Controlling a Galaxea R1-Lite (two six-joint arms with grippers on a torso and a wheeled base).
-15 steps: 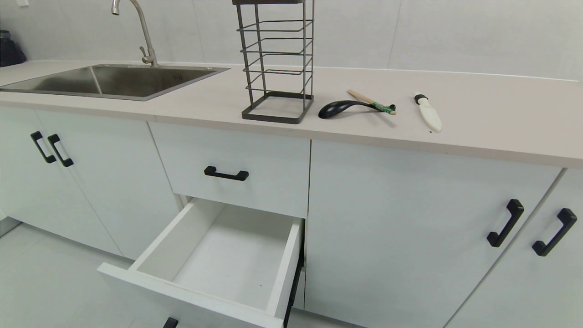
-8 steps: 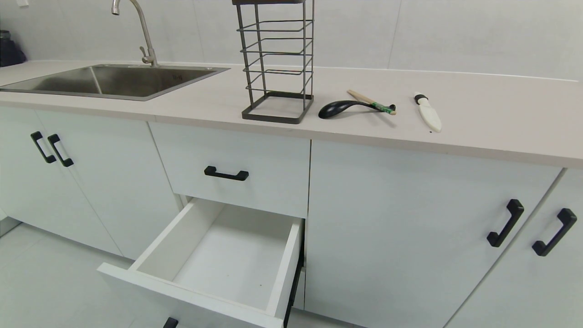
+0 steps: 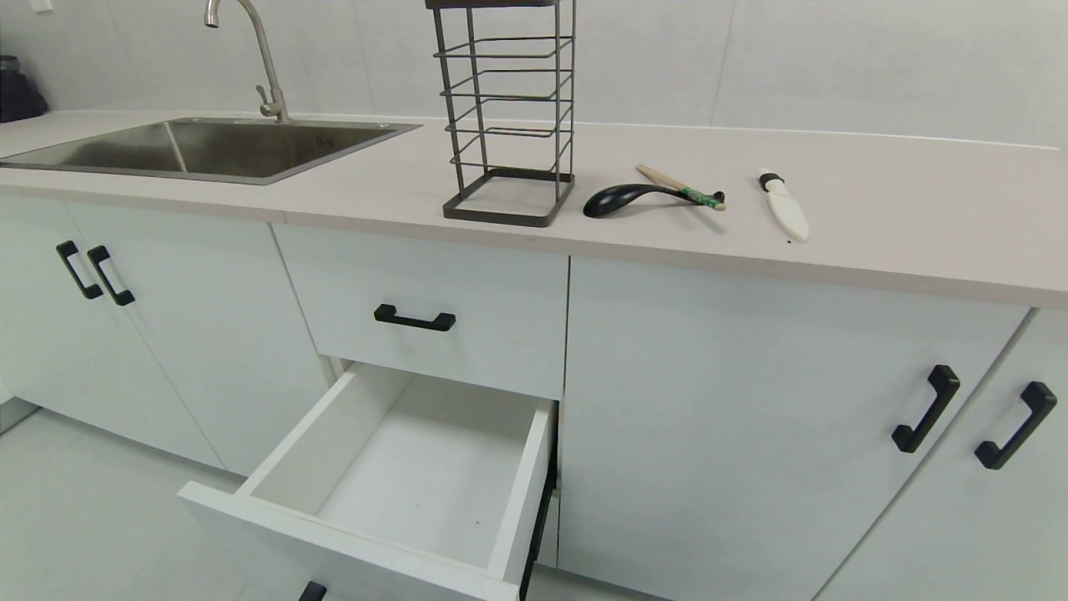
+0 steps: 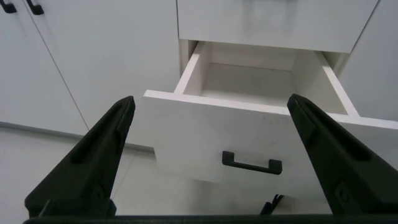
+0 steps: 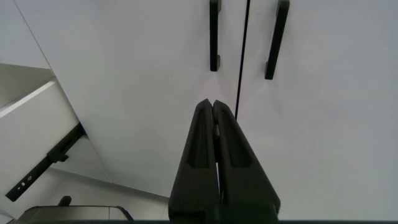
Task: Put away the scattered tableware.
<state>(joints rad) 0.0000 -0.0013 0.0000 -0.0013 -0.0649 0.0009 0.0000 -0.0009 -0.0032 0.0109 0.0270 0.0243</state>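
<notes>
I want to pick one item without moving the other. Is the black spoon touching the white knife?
Apart. The head view shows a plain strip of bare counter between the handle end of the spoon and the knife.

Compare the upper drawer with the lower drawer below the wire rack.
The upper drawer is shut, flush with the cabinet fronts; the lower drawer is pulled out. The upper drawer's inside is hidden; the lower drawer's white floor and walls show. Both have white fronts and black bar handles.
</notes>
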